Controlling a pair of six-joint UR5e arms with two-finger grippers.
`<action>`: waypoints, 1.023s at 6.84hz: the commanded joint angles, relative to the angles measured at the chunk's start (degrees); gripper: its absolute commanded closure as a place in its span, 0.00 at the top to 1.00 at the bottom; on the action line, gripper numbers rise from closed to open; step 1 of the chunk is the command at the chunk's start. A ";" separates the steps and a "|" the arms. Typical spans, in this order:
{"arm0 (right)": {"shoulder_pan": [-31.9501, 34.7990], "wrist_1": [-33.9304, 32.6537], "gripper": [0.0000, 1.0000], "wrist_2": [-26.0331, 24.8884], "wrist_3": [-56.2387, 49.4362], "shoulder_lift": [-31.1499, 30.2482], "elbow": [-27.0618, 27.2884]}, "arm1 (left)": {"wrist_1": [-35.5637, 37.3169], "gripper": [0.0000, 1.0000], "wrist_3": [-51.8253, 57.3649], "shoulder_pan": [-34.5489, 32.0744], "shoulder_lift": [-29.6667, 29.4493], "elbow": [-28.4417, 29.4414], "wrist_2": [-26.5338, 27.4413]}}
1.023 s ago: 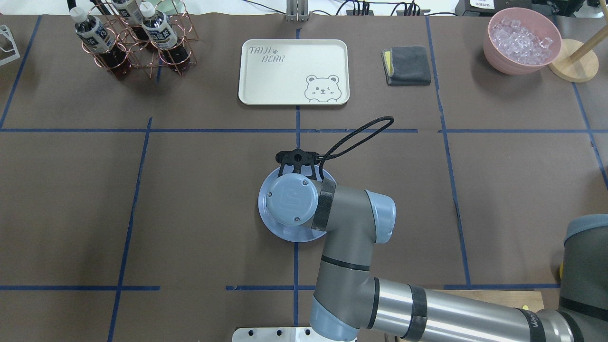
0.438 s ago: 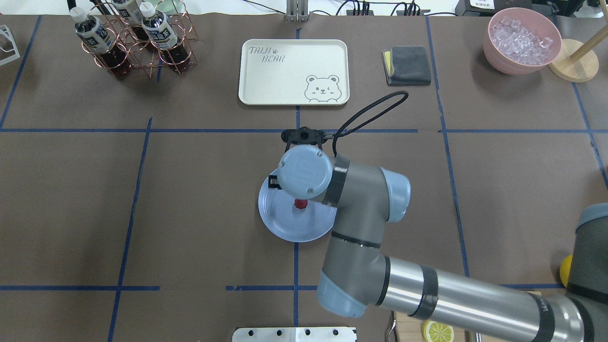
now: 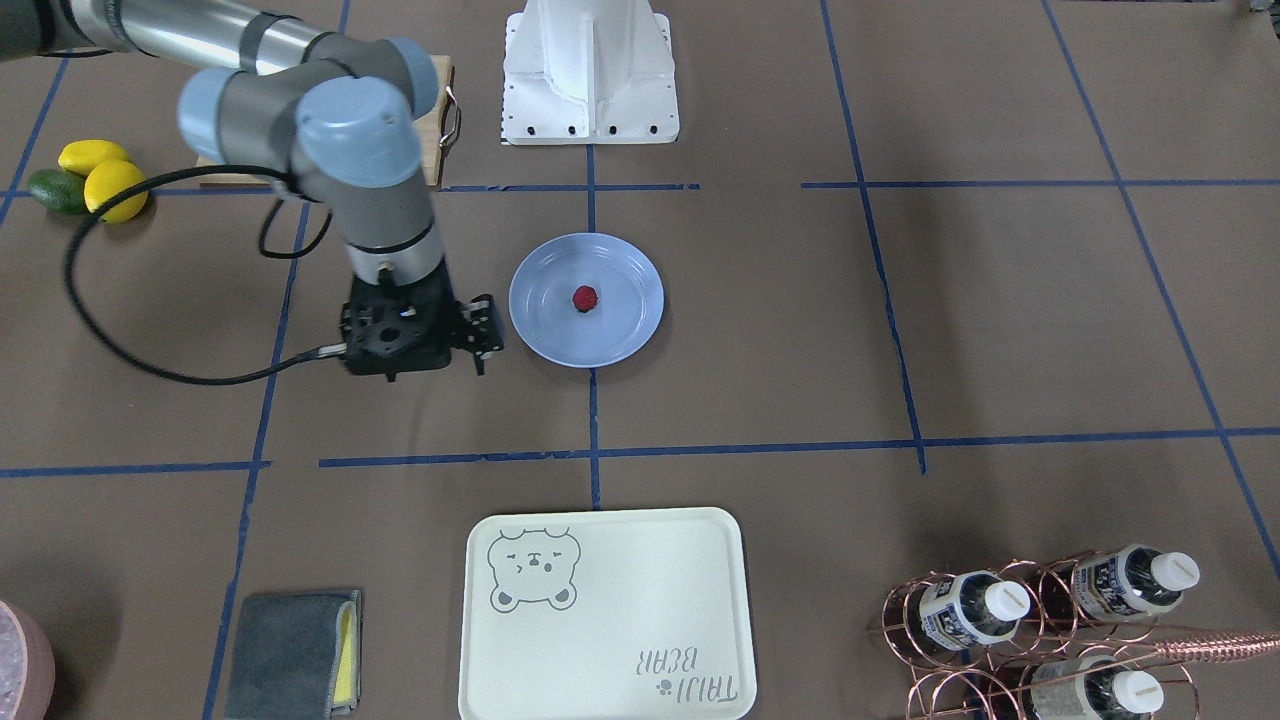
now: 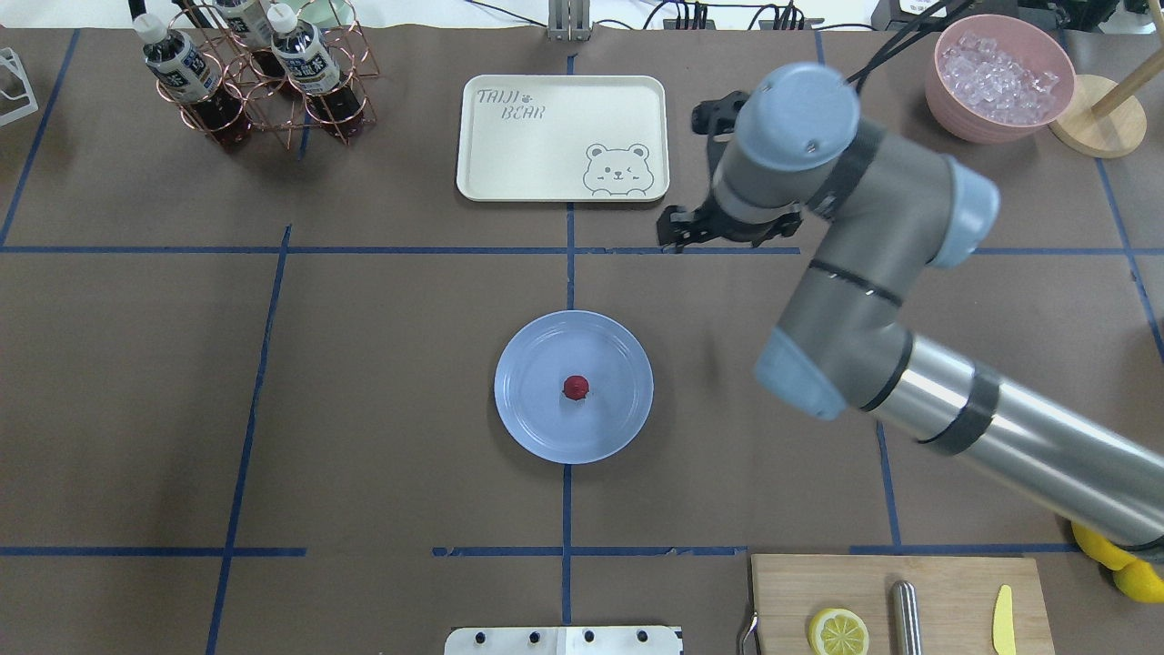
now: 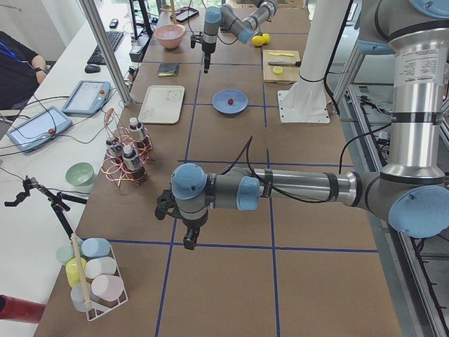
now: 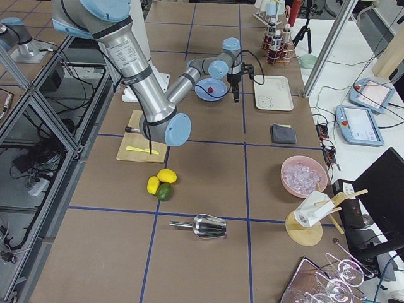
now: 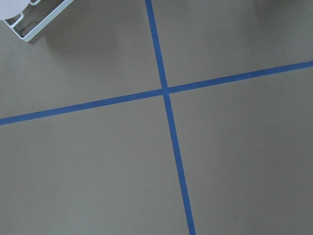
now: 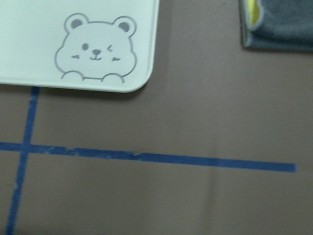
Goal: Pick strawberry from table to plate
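Observation:
The strawberry (image 4: 575, 387), small and dark red, lies alone near the middle of the light-blue plate (image 4: 536, 428) on the table (image 4: 364, 364). In the front-facing view the strawberry (image 3: 585, 297) sits on the same plate (image 3: 620, 335). My right gripper (image 3: 483, 335) hangs above the table beside the plate, clear of it, fingers apart and empty. From overhead the right gripper (image 4: 691, 227) is near the bear tray's corner. My left gripper (image 5: 188, 239) shows only in the exterior left view, far from the plate; it is empty, but I cannot tell whether it is open or closed.
A cream bear tray (image 4: 562, 136) and a folded grey cloth (image 4: 780, 125) lie behind the plate. A copper bottle rack (image 4: 255, 82) stands back left and a pink bowl of ice (image 4: 998, 86) back right. A cutting board (image 4: 896, 605) holds a lemon slice; lemons (image 3: 105, 180) lie beside it.
My right arm has lifted off the plate and swung to the back right. The strawberry, hidden under the wrist a second ago, now lies uncovered on the plate.

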 commanded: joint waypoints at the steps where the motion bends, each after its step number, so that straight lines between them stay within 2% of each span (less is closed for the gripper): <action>1: 18.19 -0.13 1.00 10.93 -28.48 -14.06 2.87 | 0.00 1.00 0.25 0.00 0.48 -0.21 0.67; 2: 26.80 -0.22 1.00 14.98 -40.02 -19.43 2.10 | 0.00 1.00 0.25 0.00 0.57 -0.13 0.68; 3: 32.98 0.13 1.00 15.54 -48.67 -26.45 1.65 | 0.00 1.00 0.16 0.00 0.57 -0.21 0.68; 4: 36.26 0.74 1.00 15.28 -51.62 -33.91 1.65 | 0.00 1.00 0.16 0.00 0.84 -0.13 0.68; 5: 43.08 0.83 1.00 14.41 -51.48 -35.12 -2.18 | 0.00 1.00 0.16 0.00 0.93 -0.13 0.77; 6: 48.63 1.01 1.00 17.71 -52.96 -36.00 -3.35 | 0.00 1.00 0.16 0.00 1.01 0.05 0.77; 7: 50.43 1.10 1.00 22.27 -54.89 -38.45 -3.10 | 0.00 1.00 0.25 -0.09 1.01 -0.21 1.72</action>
